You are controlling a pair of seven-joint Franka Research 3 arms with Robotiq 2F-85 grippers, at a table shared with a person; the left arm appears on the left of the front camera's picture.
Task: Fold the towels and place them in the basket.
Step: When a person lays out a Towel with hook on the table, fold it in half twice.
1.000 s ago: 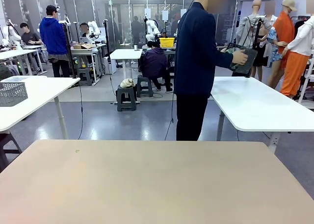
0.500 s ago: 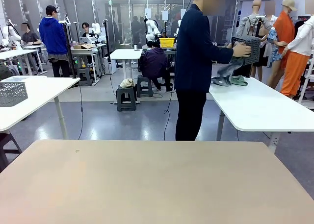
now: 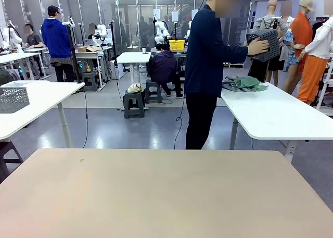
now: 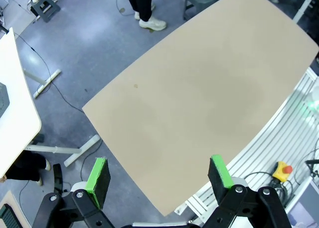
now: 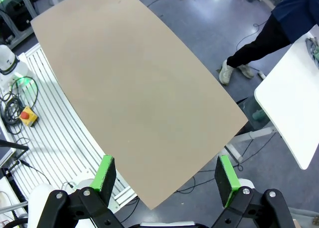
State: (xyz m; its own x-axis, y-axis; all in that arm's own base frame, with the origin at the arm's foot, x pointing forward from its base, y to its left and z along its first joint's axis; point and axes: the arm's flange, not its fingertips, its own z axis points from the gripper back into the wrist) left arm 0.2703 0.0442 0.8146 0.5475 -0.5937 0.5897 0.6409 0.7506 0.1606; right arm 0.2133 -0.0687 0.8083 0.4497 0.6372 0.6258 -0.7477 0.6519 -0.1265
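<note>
A person in a dark top stands beyond the beige table [image 3: 156,196], turned to the white side table [image 3: 281,113]. One hand holds the dark grey basket [image 3: 265,44] up at chest height, tilted. A green towel [image 3: 251,83] lies in a heap on that white table, mixed with grey-blue cloth [image 3: 231,85]. High above the beige table [image 4: 199,88], my left gripper [image 4: 158,174] is open with nothing between its green pads. My right gripper [image 5: 165,173] is open too, over the same bare tabletop [image 5: 129,88].
A paler grey lattice basket [image 3: 13,99] sits on another white table at the left. The person's shoes [image 4: 152,22] and legs [image 5: 249,48] are close to the beige table's far edge. A white table's corner [image 5: 294,113] lies beyond it.
The person lifted and tipped the basket. The cloths slid out of it and now lie heaped on the white side table. Neither gripper has changed.
</note>
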